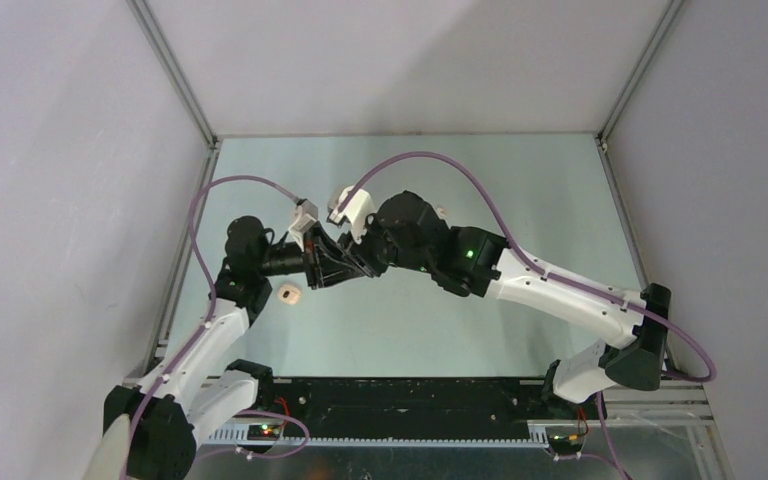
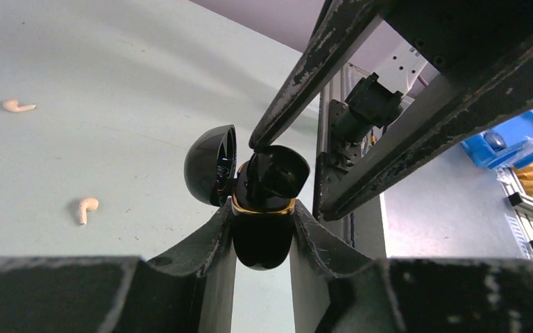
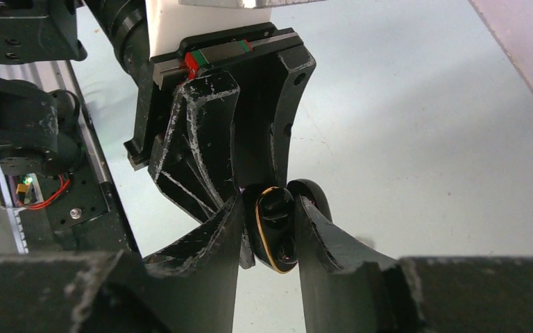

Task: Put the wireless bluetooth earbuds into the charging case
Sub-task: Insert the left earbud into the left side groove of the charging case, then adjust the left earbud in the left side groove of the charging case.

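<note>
Above the table (image 1: 520, 320), near its middle, my left gripper (image 2: 262, 216) pinches the black charging case (image 2: 262, 246) (lid hinged open). My right gripper (image 3: 271, 208) has its jaws slightly spread around the black earbud (image 2: 274, 173) in its socket. I'd let go of it, back the right gripper away and hold the case steady.

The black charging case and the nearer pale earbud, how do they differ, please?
The black charging case is black; the pale earbud is beige. The case is far larger than the earbud. The case is clamped in the left tool, lid open; the earbud lies loose on the table. Both look smooth and rounded.
</note>
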`<state>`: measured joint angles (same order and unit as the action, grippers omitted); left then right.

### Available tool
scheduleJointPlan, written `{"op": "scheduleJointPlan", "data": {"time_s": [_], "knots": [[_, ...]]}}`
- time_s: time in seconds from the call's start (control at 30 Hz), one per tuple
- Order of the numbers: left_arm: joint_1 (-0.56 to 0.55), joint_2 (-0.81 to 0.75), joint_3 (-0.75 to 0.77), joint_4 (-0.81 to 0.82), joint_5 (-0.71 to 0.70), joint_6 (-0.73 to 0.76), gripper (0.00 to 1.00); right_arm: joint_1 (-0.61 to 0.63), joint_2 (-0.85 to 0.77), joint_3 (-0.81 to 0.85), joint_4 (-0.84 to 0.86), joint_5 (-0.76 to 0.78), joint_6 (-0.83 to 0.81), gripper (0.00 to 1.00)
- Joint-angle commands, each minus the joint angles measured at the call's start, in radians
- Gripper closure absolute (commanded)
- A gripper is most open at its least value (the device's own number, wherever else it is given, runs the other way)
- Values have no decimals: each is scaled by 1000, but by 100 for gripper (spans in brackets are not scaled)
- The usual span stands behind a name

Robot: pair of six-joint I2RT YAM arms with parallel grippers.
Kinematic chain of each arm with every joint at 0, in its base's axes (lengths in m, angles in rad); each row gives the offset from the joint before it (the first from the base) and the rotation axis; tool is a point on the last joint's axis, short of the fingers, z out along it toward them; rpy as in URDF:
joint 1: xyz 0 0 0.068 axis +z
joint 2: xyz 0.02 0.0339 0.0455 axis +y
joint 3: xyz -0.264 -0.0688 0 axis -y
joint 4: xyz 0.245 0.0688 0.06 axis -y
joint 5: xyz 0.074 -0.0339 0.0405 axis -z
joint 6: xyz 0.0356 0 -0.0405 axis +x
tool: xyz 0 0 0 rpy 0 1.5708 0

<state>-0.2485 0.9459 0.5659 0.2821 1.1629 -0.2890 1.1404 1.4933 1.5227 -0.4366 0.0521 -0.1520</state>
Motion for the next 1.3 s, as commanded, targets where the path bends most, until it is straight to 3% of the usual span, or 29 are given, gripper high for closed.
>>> {"op": "scheduleJointPlan", "data": {"time_s": [0.0,0.27,0.6,0.93,1.27], "knots": [[11,-24,-8,138,5,-49,100,9,-27,45,-26,-112,11,62],[12,-29,-19,174,29,-55,100,-15,-36,119,-82,-161,-1,52],[17,-48,-21,197,55,-51,100,-57,-88,157,-119,-259,-10,48],[23,-78,-1,100,66,34,100,-135,-33,250,-130,-97,67,47],[24,-90,11,59,66,69,100,-60,32,240,-138,-40,32,37]]}}
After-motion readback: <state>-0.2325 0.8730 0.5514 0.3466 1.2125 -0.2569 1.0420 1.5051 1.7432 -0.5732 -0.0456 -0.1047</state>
